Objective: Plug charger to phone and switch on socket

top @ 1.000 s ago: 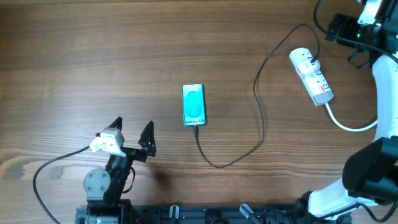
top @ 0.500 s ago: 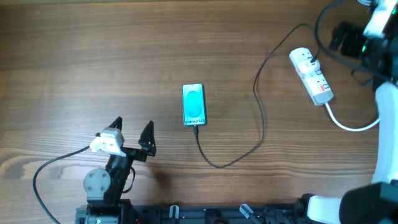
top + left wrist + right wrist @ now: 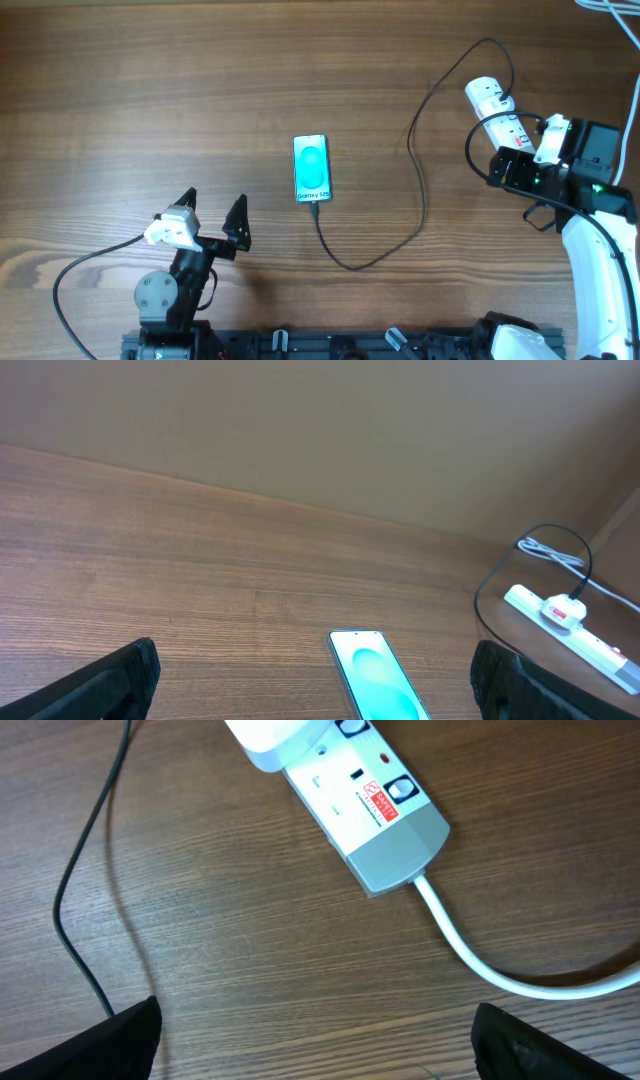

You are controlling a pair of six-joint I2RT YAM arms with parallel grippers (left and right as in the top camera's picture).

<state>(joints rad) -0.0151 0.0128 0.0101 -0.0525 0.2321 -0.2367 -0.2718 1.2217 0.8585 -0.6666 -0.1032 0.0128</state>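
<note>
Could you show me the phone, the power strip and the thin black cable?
phone (image 3: pixel 311 168): overhead view, middle of its screen.
socket (image 3: pixel 400 848): right wrist view, its grey end.
charger (image 3: pixel 424 205): overhead view, midway along the cable.

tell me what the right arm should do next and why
Probably lower the open right pincer onto the switch beside the white plug on the power strip. The charger cable already reaches the phone, the plug is seated, and the empty pincer hangs by the strip, so the switch looks like what's left.
</note>
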